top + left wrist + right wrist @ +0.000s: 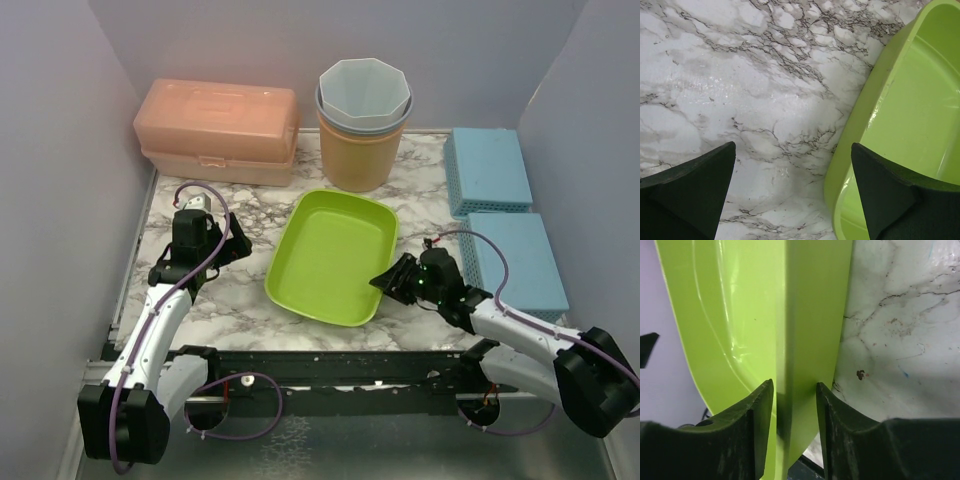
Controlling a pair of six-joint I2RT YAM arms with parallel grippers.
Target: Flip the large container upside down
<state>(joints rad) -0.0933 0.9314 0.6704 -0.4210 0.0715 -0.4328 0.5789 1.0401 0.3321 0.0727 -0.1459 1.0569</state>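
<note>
"Lime-green large container (335, 255), how many do you count?"

"One. It lies open side up in the middle of the marble desk (240, 300). One peach lidded box (215, 130) stands at the back left, and one stack of bins (362, 120) at the back centre: an orange one with pale grey ones nested inside. Two blue baskets (487, 170) (515, 260) lie along the right side, one behind the other."

"And the arms?"

"Two. The left pincer (238, 243) hangs over bare marble just beside the container's left rim. Its jaws are spread wide and hold nothing. From the left wrist, one finger overlaps the green rim (910, 115) and the other is over the desk."

"The right pincer (385, 282)?"

"It's at the near right corner of the container. From the right wrist, its jaws are partly parted and stand on either side of the green wall (810, 315), close against both faces. I cannot tell whether they press on it."

"Where is there room?"

"There is open marble on the left, between the container and the left arm, and more in front of the peach box. The far rim is near the bins. On the right, the nearer blue basket is close, with only the right arm between it and the container. Walls close in the left, back and right."
</note>
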